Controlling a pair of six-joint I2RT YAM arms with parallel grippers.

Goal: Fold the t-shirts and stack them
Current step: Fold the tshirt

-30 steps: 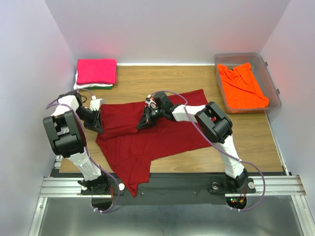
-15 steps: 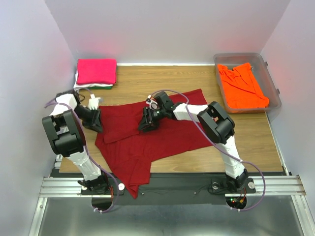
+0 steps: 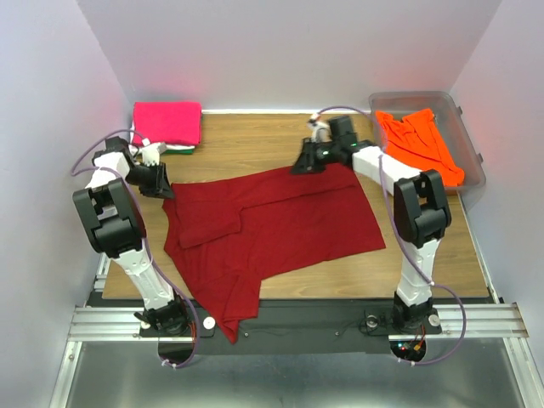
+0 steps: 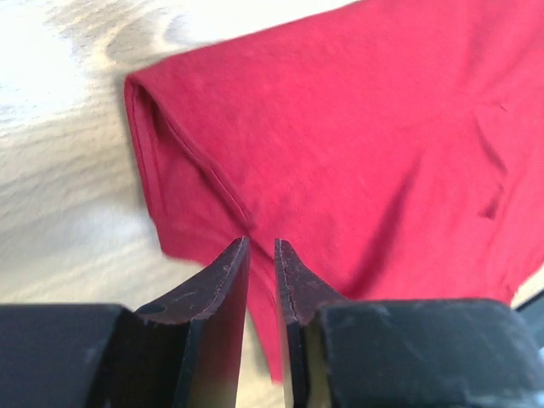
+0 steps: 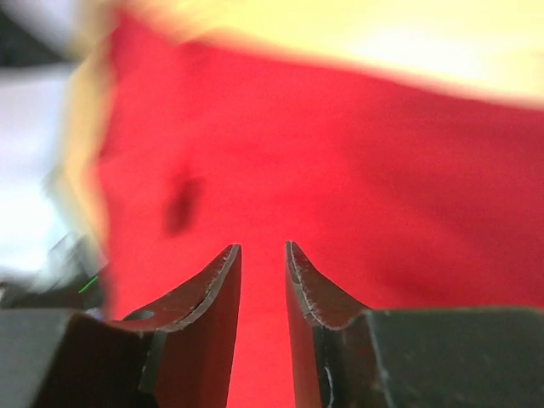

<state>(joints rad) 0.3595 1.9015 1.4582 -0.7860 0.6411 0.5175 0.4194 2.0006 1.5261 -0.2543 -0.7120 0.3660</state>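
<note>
Bare table (image 3: 255, 140) between 2 obstacles (pink stack (image 3: 166, 123), tub (image 3: 412, 95)) along far edge.

The left arm (image 3: 140, 274) and right arm (image 3: 414, 272) are white-shelled with chunky black joints (image 3: 109, 225), lilac cables (image 3: 85, 159) looping; tapered fingers (image 4: 212, 306) look black, maybe rubber.

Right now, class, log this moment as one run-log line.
dark red cloth t-shirt: partly folded | left gripper: open, empty, over sleeve | right gripper: open, empty, at far edge

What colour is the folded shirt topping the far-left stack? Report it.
Hot pink folded cloth t-shirt; clearest in the top external view.
</note>
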